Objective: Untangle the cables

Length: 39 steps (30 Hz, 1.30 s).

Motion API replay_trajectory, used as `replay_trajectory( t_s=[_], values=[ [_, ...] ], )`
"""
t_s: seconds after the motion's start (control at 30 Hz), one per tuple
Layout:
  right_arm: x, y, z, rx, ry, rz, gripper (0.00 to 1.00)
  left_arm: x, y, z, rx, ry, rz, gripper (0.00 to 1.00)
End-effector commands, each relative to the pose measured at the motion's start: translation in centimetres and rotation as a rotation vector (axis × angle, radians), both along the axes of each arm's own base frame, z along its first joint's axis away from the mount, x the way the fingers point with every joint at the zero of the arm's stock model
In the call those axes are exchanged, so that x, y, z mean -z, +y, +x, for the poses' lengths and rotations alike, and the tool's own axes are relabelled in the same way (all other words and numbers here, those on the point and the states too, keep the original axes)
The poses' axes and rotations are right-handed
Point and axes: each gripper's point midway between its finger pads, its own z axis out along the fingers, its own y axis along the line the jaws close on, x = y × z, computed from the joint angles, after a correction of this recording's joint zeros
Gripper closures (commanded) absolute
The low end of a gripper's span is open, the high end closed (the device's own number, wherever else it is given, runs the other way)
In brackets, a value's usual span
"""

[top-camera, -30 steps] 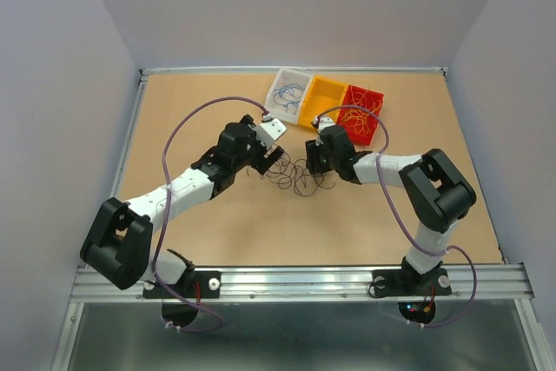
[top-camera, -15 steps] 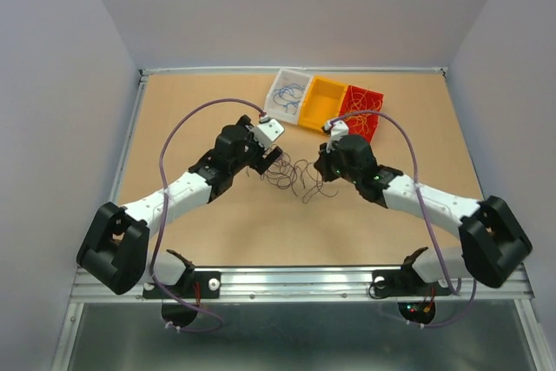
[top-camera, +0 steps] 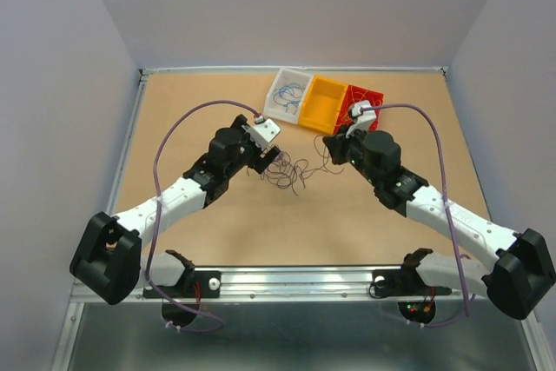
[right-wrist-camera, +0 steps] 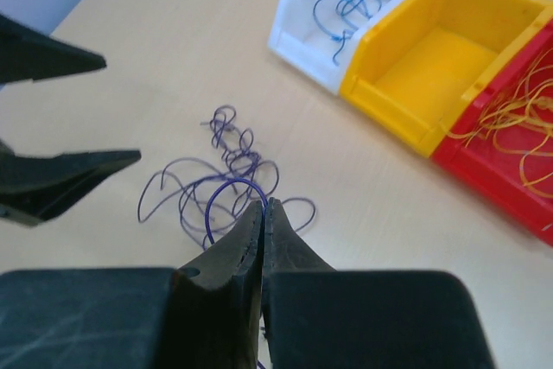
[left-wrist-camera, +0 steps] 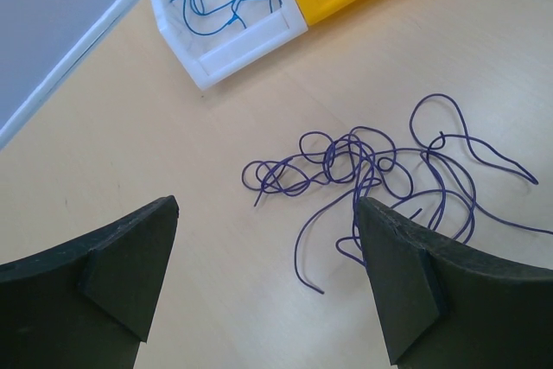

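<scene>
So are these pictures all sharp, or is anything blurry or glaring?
Top view: soft, even light, no glare; the purple cables look hair-thin. Left wrist view: cables crisp, the left pincer's fingers near the lens soft-edged. Right wrist view: the shut right pincer is blurred up close, the yellow bin behind it slightly soft.

Three small bins are set in a row at the far side of a wooden table (top-camera: 287,232). A white bin (left-wrist-camera: 251,51) is placed on the left, a yellow bin (top-camera: 323,102) in the middle and a red bin (right-wrist-camera: 492,183) on the right. They are pushed up side by side, touching. The table is closed in by grey walls (top-camera: 295,6). A metal rail (top-camera: 295,280) is fixed along its near edge.
</scene>
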Motion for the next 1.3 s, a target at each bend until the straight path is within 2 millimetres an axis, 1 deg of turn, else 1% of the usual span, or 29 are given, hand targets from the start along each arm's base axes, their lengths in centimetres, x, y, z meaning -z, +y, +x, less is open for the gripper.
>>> replay_trajectory(
  t_s=[0.0,0.03,0.07,0.1,0.13,0.17,0.2,0.27,0.3,0.33,0.37,0.4,0.43,0.47,0.53,0.57,0.6,0.67,0.7,0.73,0.77,0.8,0.9,0.93,1.0,1.1,1.13,1.17,1.27],
  values=[
    [-8.0,-0.2,3.7,0.118,-0.170,0.061,0.99,-3.5,0.9,0.6,-0.046,-0.098,-0.091,0.03],
    [-9.9,-0.1,4.4,0.137,-0.197,0.077,0.99,-3.7,1.1,0.7,-0.053,-0.104,-0.098,0.03],
    [-10.4,0.0,5.0,0.155,-0.205,0.074,0.99,-4.0,1.2,0.8,-0.062,-0.107,-0.114,0.03],
    [-9.3,0.0,6.4,0.186,-0.182,0.040,0.99,-4.1,1.7,1.0,-0.077,-0.109,-0.117,0.03],
    [-11.1,0.1,7.2,0.203,-0.209,0.054,0.99,-4.1,2.0,1.2,-0.085,-0.111,-0.121,0.02],
    [-10.8,0.1,8.1,0.222,-0.201,0.043,0.99,-4.3,2.1,1.3,-0.091,-0.112,-0.125,0.03],
    [-11.1,-0.1,9.6,0.266,-0.202,0.037,1.00,-4.4,2.5,1.5,-0.103,-0.114,-0.131,0.02],
    [-11.0,-0.4,11.3,0.308,-0.197,0.028,1.00,-4.4,2.7,1.7,-0.113,-0.115,-0.136,0.02],
    [-11.0,-1.4,12.4,0.356,-0.194,0.027,1.00,-4.5,3.0,1.8,-0.120,-0.116,-0.141,0.02],
    [-10.7,-1.6,13.3,0.378,-0.187,0.024,1.00,-4.5,3.2,1.9,-0.127,-0.116,-0.142,0.02],
    [-10.6,-1.7,14.6,0.400,-0.184,0.024,1.00,-4.4,3.2,2.0,-0.130,-0.115,-0.141,0.02],
    [-10.3,-2.4,15.8,0.423,-0.176,0.025,1.00,-4.4,3.3,2.0,-0.130,-0.115,-0.143,0.02],
    [-10.2,-2.7,16.7,0.431,-0.172,0.029,0.99,-4.4,3.4,2.1,-0.133,-0.115,-0.143,0.03],
    [-9.7,-3.3,18.5,0.453,-0.160,0.024,0.99,-4.4,3.5,2.2,-0.137,-0.115,-0.140,0.02],
    [-9.2,-3.7,20.3,0.463,-0.138,0.032,0.99,-4.3,3.5,2.3,-0.137,-0.114,-0.145,0.02],
    [-6.9,-4.4,21.9,0.487,-0.101,0.006,0.99,-4.4,3.6,2.3,-0.138,-0.114,-0.145,0.02],
    [-7.9,-4.5,22.9,0.496,-0.111,0.019,0.99,-4.3,3.5,2.3,-0.136,-0.112,-0.146,0.02],
    [-6.5,-5.1,25.1,0.533,-0.090,-0.002,0.99,-4.0,3.5,2.4,-0.135,-0.106,-0.143,0.02],
    [-5.0,-5.4,25.6,0.548,-0.067,-0.022,0.99,-3.9,3.6,2.5,-0.134,-0.105,-0.140,0.02],
    [-5.4,-5.4,26.2,0.560,-0.077,-0.019,1.00,-3.9,3.6,2.6,-0.137,-0.105,-0.137,0.02],
    [-5.0,-5.5,26.7,0.570,-0.074,-0.024,0.99,-3.8,3.5,2.6,-0.133,-0.106,-0.129,0.03],
    [-3.0,-5.6,27.5,0.582,-0.050,-0.050,0.99,-3.7,3.6,2.7,-0.135,-0.106,-0.125,0.02],
    [-2.0,-5.2,28.9,0.592,-0.044,-0.061,0.99,-3.8,3.7,2.8,-0.138,-0.111,-0.120,0.02],
    [-0.6,-4.9,29.8,0.591,-0.028,-0.074,0.99,-3.7,3.7,2.8,-0.136,-0.110,-0.116,0.02],
    [0.6,-4.7,30.5,0.601,-0.015,-0.084,0.99,-3.7,3.7,2.7,-0.139,-0.112,-0.116,0.02],
    [3.4,-4.3,31.8,0.610,0.014,-0.107,0.99,-3.7,3.7,2.7,-0.137,-0.111,-0.116,0.03],
    [3.8,-4.2,32.1,0.608,0.018,-0.110,0.99,-3.7,3.7,2.8,-0.137,-0.109,-0.113,0.03],
    [5.1,-3.8,32.6,0.602,0.031,-0.118,1.00,-3.6,3.7,2.8,-0.135,-0.108,-0.112,0.02],
    [6.7,-3.7,32.8,0.598,0.066,-0.139,0.99,-3.5,3.6,2.8,-0.134,-0.104,-0.110,0.02]
  ],
)
